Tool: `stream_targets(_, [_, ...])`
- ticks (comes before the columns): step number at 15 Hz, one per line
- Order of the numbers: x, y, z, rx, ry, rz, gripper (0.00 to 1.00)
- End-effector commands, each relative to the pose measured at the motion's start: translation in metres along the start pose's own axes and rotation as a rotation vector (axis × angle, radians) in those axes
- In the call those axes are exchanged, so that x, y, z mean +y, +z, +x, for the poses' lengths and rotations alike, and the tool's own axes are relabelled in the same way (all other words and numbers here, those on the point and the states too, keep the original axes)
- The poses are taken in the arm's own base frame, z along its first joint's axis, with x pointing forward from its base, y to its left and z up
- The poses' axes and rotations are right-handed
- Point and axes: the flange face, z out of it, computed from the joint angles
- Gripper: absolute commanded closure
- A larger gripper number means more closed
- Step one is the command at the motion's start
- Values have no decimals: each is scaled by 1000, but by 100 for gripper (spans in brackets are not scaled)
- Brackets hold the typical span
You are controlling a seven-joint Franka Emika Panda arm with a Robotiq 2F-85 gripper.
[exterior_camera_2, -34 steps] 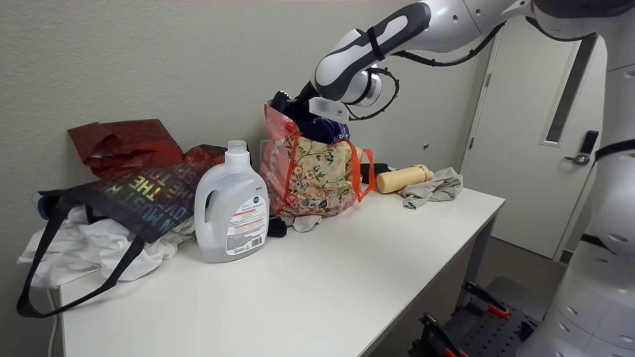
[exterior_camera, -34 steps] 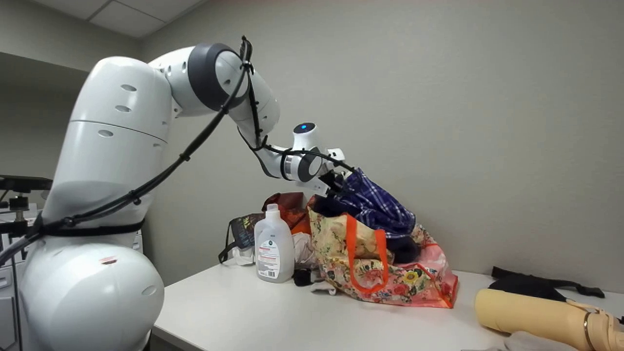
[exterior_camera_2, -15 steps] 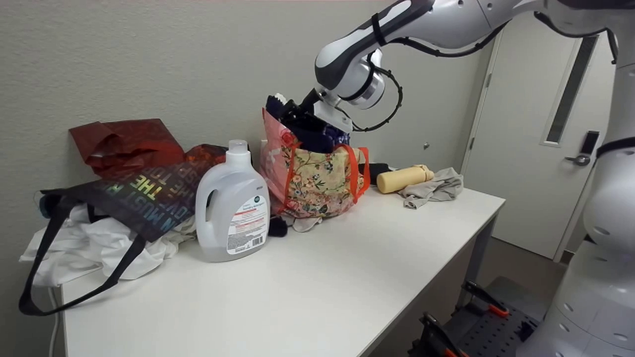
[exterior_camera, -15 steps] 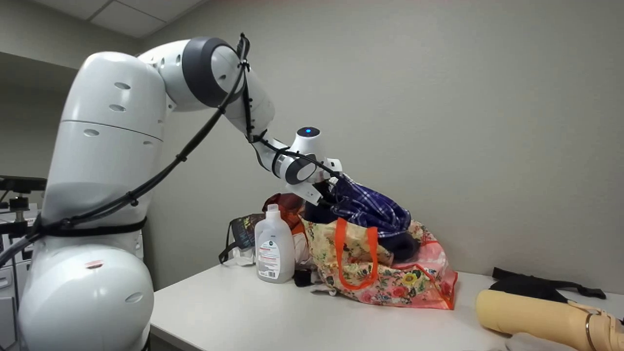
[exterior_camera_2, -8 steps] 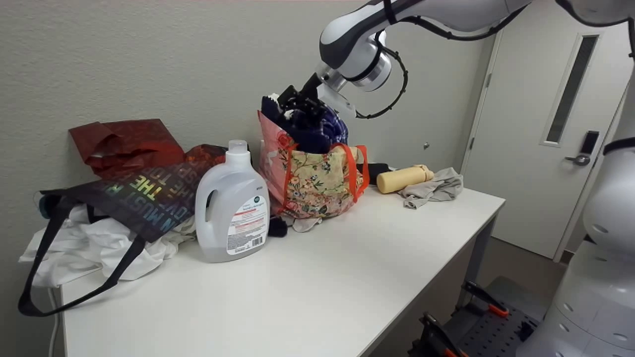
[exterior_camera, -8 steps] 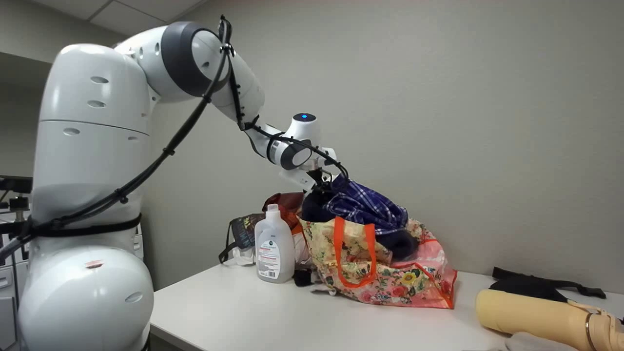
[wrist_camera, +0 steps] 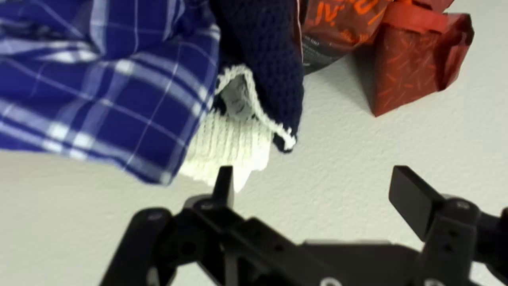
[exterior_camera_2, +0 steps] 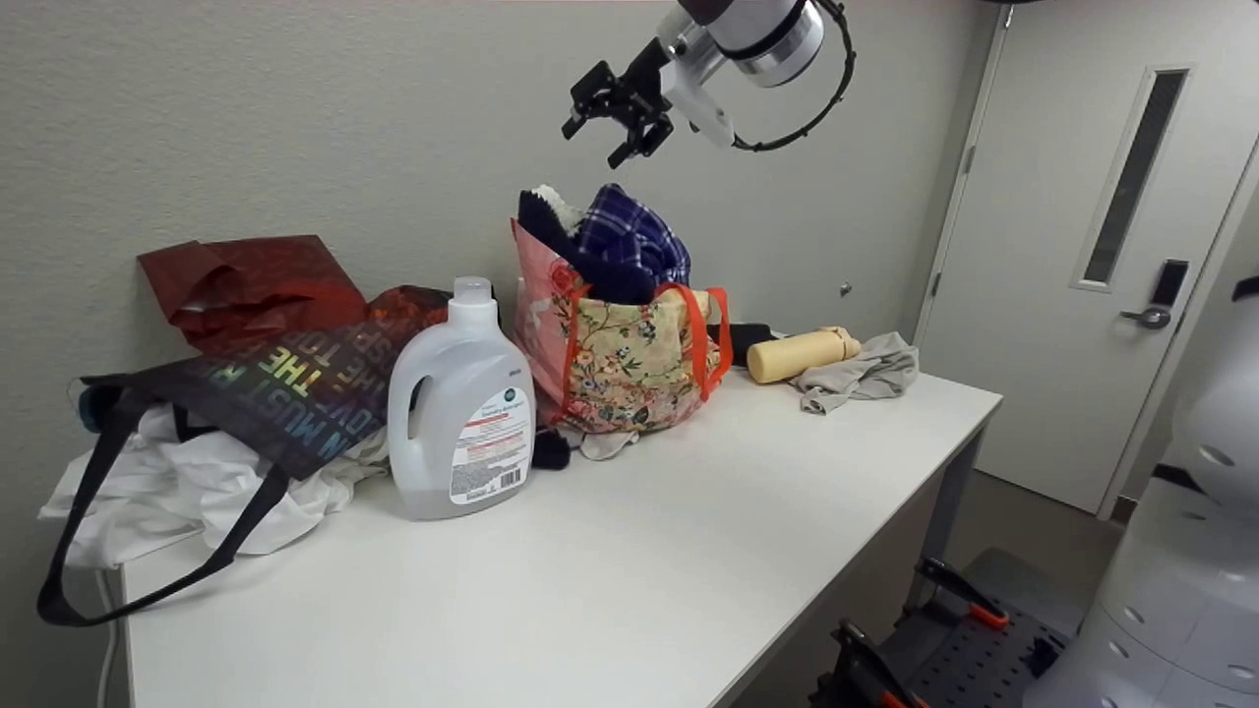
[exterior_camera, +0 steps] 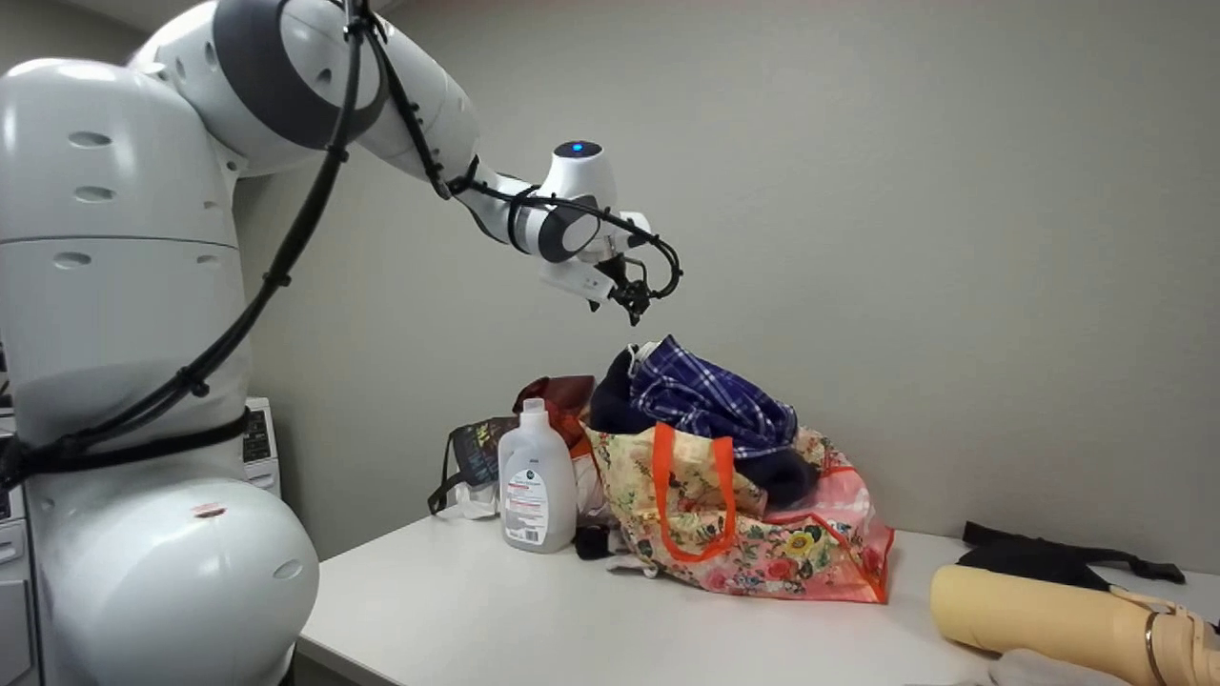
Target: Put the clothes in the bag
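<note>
The clothes, a navy-blue checked garment with dark knit and a cream ribbed edge (wrist_camera: 234, 147), are bunched in the mouth of the bag. In both exterior views the checked cloth (exterior_camera: 715, 395) (exterior_camera_2: 629, 236) bulges above the rim. The floral bag (exterior_camera: 791, 562) (exterior_camera_2: 629, 364) slumps on the table against the wall, its orange handles hanging down the front. Above the heap, apart from it, hovers my gripper (exterior_camera: 615, 314) (exterior_camera_2: 592, 147). In the wrist view the gripper (wrist_camera: 312, 178) has widely spread fingers (wrist_camera: 414, 202) with only wall visible between them. The inside of the bag is hidden.
A white detergent bottle (exterior_camera: 537, 481) (exterior_camera_2: 462, 413) stands beside the bag. Beyond it lie a dark printed tote (exterior_camera_2: 266, 393), a red bag (exterior_camera_2: 251, 285) and white cloth (exterior_camera_2: 197, 492). On the opposite side are a yellow bottle (exterior_camera: 1044, 615), black cloth (exterior_camera: 1029, 557) and grey cloth (exterior_camera_2: 866, 374).
My gripper has lifted out from among the clothes and risen well above them with nothing in it. The clothes have stayed in the bag's mouth; the rim and handles shifted slightly earlier.
</note>
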Motion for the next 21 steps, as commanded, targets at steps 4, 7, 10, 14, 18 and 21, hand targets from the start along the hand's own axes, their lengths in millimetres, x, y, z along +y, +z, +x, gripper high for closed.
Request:
stream_targets(4, [87,-35,31,111,69,-127,0])
stream_targets(7, [138,-26,31,126,125,-193,0])
stream_targets(10, [182,-8,25,123,156,-257,0])
stream_targets(14, [227,25,9,102,186,-318,0])
stream_targets(18, [270,61,-14,78,221,-379,0])
stream_targets(21, [305,75,-25,93,245,-442,0])
